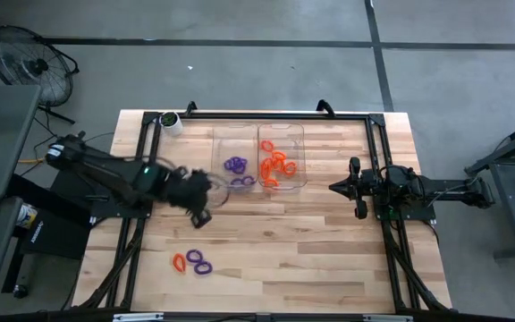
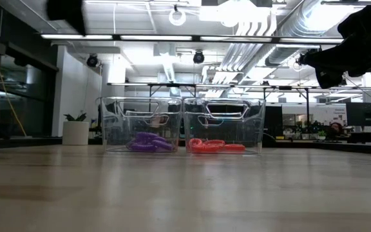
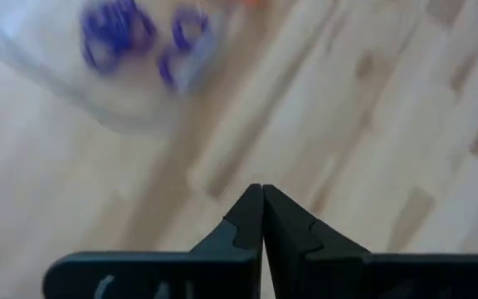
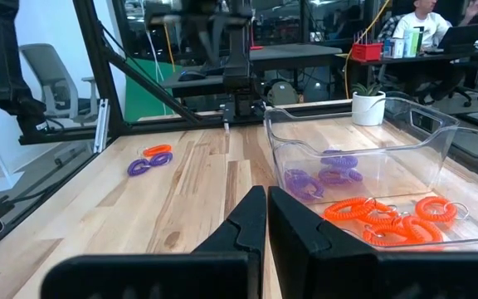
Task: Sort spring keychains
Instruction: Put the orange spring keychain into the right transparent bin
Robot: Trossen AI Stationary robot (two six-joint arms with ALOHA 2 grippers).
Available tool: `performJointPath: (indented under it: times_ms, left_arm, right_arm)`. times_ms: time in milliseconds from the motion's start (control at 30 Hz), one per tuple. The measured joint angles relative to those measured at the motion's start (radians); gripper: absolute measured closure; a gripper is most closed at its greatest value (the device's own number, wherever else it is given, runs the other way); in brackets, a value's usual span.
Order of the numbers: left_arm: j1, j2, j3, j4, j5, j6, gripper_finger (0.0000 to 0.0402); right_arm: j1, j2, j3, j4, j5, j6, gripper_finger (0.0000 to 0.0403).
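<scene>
A pale butcher-block counter (image 1: 329, 241) fills the middle of the high view, on a grey floor with a fan (image 1: 29, 55) at upper left. The left tool (image 1: 202, 217), left of centre, has its fingers (image 3: 247, 218) pressed together on nothing, above bare wood just below the left clear tray (image 1: 235, 156). That tray holds purple spring keychains (image 1: 236, 166). Touching it on the right, a second clear tray (image 1: 282, 154) holds orange spring keychains (image 1: 275, 166). At lower centre-left of the high view, three loose keychains lie close together on the counter: one orange (image 1: 179, 262) and two purple (image 1: 199, 262). A white pot with a plant (image 1: 171, 122) stands at the counter's upper left. The right tool (image 1: 334, 187), fingers closed and empty, hangs right of the trays.
</scene>
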Motion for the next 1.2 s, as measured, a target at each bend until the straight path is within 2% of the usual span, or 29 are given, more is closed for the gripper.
performJointPath:
  times_ms: [267, 467, 600, 800, 967, 1067, 1200]
  left_arm:
    - [-0.218, -0.087, -0.185, 0.004, 0.041, -0.448, 0.0401]
    - [-0.359, -0.092, -0.266, 0.009, 0.090, -0.683, 0.0401]
    - [-0.446, -0.090, -0.322, 0.074, 0.127, -0.801, 0.0401]
    - [-0.529, -0.025, -0.369, 0.182, 0.165, -0.916, 0.0401]
    - [-0.557, 0.054, -0.383, 0.218, 0.208, -0.964, 0.0397]
    - [-0.558, 0.102, -0.384, 0.215, 0.259, -0.962, 0.0375]
    - [-0.557, 0.140, -0.384, 0.241, 0.271, -0.945, 0.0323]
  right_arm:
    - [0.000, 0.000, 0.000, 0.000, 0.000, 0.000, 0.0392]
    - [0.000, 0.000, 0.000, 0.000, 0.000, 0.000, 0.0392]
    - [0.000, 0.000, 0.000, 0.000, 0.000, 0.000, 0.0392]
    - [0.000, 0.000, 0.000, 0.000, 0.000, 0.000, 0.0392]
    - [0.000, 0.000, 0.000, 0.000, 0.000, 0.000, 0.0392]
    - [0.000, 0.000, 0.000, 0.000, 0.000, 0.000, 0.0392]
    - [0.000, 0.000, 0.000, 0.000, 0.000, 0.000, 0.0392]
